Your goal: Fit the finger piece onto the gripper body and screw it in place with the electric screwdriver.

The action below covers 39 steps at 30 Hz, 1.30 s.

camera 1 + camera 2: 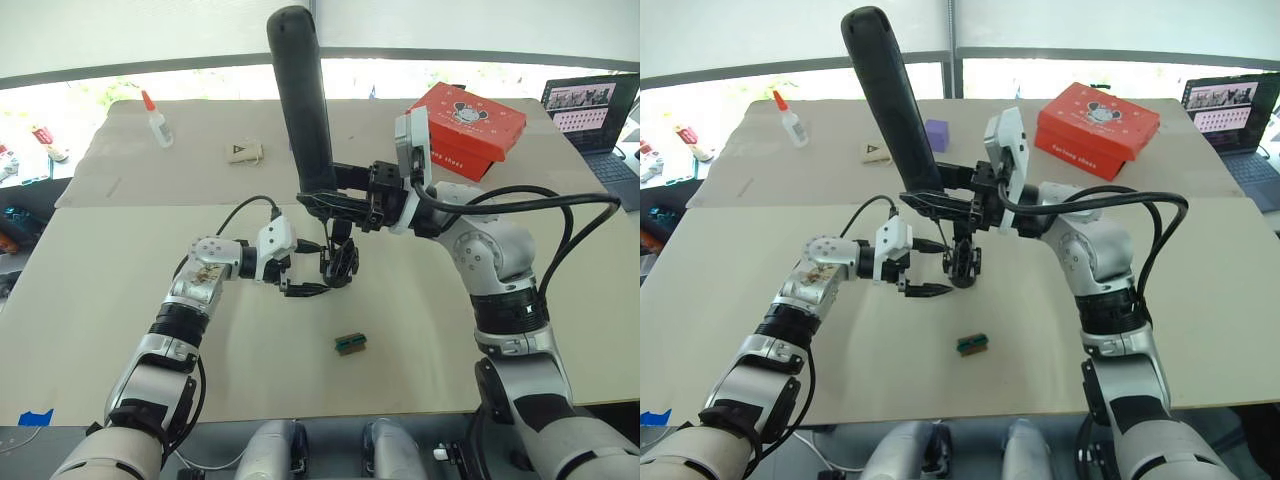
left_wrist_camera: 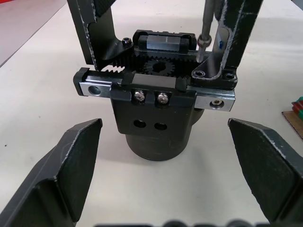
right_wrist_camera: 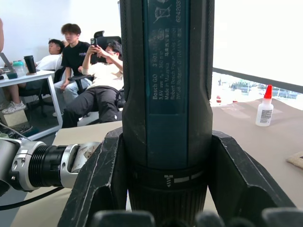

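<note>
When we look down from the head, we see our right end effector [image 1: 322, 198] squeezing the electric screwdriver [image 1: 303, 95], which stands almost upright with its round end high and tipped a bit to the left. Its thin bit points down onto the gripper body [image 1: 339, 262], a small black thing standing near the middle of the tan worktop [image 1: 120, 300]. Our left end effector [image 1: 303, 287] sits just to the left of the gripper body, with its two black fingers spread wide apart and nothing between them. A tiny green-and-black block [image 1: 349, 343] lies on the worktop, nearer to us than the gripper body. Far back we see a glue bottle [image 1: 156, 119], a red box [image 1: 466, 120] and a laptop [image 1: 597, 110]. From the left wrist, we see the gripper body [image 2: 156, 109] up close on its round dark base, with two silver screws [image 2: 150, 97] on its front and a toothed bar behind them. The metal bit [image 2: 206, 28] comes down onto its top corner, and our two wide fingers [image 2: 71, 165] stand on each side without touching it. We cannot tell which part is the finger piece. From the right wrist, we see the electric screwdriver [image 3: 168, 94] held tight between our right fingers [image 3: 102, 179], and some people [image 3: 90, 71] sitting far behind.
</note>
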Each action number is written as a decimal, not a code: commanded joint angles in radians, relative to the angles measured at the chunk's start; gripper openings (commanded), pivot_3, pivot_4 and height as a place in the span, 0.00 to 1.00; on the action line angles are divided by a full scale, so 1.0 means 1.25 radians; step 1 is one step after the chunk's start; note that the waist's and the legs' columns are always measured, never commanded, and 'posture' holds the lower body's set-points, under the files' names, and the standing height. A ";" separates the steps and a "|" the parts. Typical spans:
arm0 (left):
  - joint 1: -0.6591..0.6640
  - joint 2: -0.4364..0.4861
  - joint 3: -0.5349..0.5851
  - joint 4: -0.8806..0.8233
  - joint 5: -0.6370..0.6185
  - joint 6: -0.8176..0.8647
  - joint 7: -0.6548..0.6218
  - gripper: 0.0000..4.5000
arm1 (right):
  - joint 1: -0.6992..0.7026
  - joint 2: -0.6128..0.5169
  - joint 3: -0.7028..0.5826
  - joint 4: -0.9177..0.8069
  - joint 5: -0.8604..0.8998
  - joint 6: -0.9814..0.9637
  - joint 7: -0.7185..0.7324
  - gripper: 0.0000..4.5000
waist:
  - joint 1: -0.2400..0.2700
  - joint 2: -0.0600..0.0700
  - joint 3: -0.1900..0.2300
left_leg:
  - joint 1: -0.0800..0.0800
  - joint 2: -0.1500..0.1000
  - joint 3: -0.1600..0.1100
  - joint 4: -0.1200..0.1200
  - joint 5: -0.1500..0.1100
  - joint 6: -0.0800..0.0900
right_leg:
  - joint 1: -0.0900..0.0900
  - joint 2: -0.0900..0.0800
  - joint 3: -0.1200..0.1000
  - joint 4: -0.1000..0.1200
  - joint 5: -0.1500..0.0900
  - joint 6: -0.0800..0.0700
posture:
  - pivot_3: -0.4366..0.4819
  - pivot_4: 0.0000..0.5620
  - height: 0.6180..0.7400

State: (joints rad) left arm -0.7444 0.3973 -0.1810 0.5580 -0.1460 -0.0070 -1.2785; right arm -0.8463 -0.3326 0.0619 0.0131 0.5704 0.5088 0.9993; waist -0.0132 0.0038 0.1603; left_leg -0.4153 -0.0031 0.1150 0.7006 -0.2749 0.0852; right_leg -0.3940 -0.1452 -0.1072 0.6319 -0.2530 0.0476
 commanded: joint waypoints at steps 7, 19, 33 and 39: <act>-0.003 0.000 0.004 -0.025 -0.006 -0.008 -0.001 1.00 | -0.006 0.001 -0.020 -0.022 0.010 -0.025 0.008 0.43 | 0.000 0.000 0.000 | 0.000 0.000 0.000 0.000 0.000 0.000 | 0.000 0.000 0.000 0.000 0.000 0.000 | 0.48 0.27 1.00; -0.003 0.001 0.005 -0.028 -0.006 -0.007 -0.001 1.00 | 0.002 0.003 -0.018 -0.015 0.004 -0.037 0.012 0.43 | 0.000 0.000 0.000 | 0.000 0.000 0.000 0.000 0.000 0.000 | 0.000 0.000 0.000 0.000 0.000 0.000 | 0.48 0.27 1.00; -0.004 0.002 0.006 -0.029 -0.007 -0.005 0.000 1.00 | -0.002 0.009 -0.011 -0.014 0.002 -0.038 0.008 0.43 | 0.000 0.000 0.000 | 0.000 0.000 0.000 0.000 0.000 0.000 | 0.000 0.000 0.000 0.000 0.000 0.000 | 0.48 0.27 1.00; -0.003 0.004 0.006 -0.029 -0.007 -0.006 -0.001 1.00 | -0.002 0.006 -0.013 -0.028 0.011 -0.026 0.008 0.43 | 0.000 0.000 0.000 | 0.000 0.000 0.000 0.000 0.000 0.000 | 0.000 0.000 0.000 0.000 0.000 0.000 | 0.48 0.27 1.00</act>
State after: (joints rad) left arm -0.7444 0.3974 -0.1810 0.5580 -0.1460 -0.0070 -1.2781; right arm -0.8362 -0.3262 0.0651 0.0333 0.5625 0.4903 1.0023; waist -0.0135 0.0038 0.1603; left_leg -0.4153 -0.0030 0.1151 0.7006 -0.2749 0.0851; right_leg -0.3940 -0.1452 -0.1073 0.6319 -0.2530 0.0475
